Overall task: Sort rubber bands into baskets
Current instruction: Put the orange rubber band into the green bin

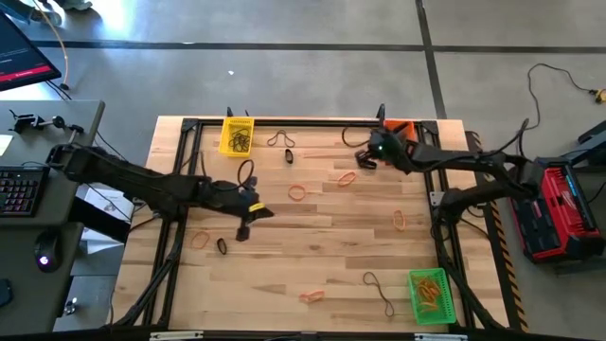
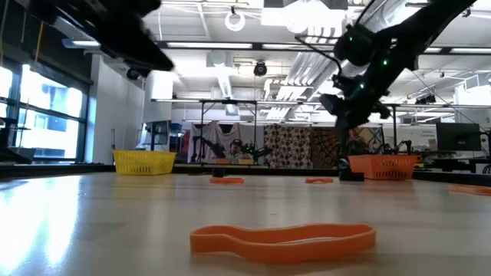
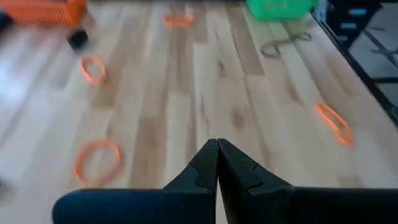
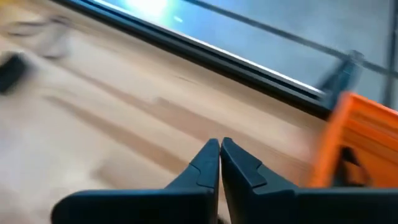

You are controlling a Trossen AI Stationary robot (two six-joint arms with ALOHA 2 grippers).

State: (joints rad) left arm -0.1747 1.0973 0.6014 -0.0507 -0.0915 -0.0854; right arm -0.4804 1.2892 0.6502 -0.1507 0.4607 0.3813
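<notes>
Orange rubber bands point(image 1: 298, 192) point(image 1: 346, 177) and black ones point(image 1: 280, 140) point(image 1: 379, 289) lie flat and scattered on the wooden table. The yellow basket point(image 1: 237, 135) stands at the far left, the orange basket point(image 1: 398, 130) at the far right, and the green basket point(image 1: 428, 294) at the near right. My left gripper point(image 1: 258, 210) point(image 3: 217, 144) hangs shut above the table's left middle, with nothing between its fingers. My right gripper point(image 1: 365, 159) point(image 4: 220, 144) is shut and empty above the table, just left of the orange basket point(image 4: 360, 143).
A black frame runs around the table's edges point(image 1: 180, 189). A red and black case point(image 1: 559, 213) stands on the floor off the right side. A keyboard and desk point(image 1: 24, 189) are off the left. One orange band point(image 2: 284, 238) lies close to the low camera.
</notes>
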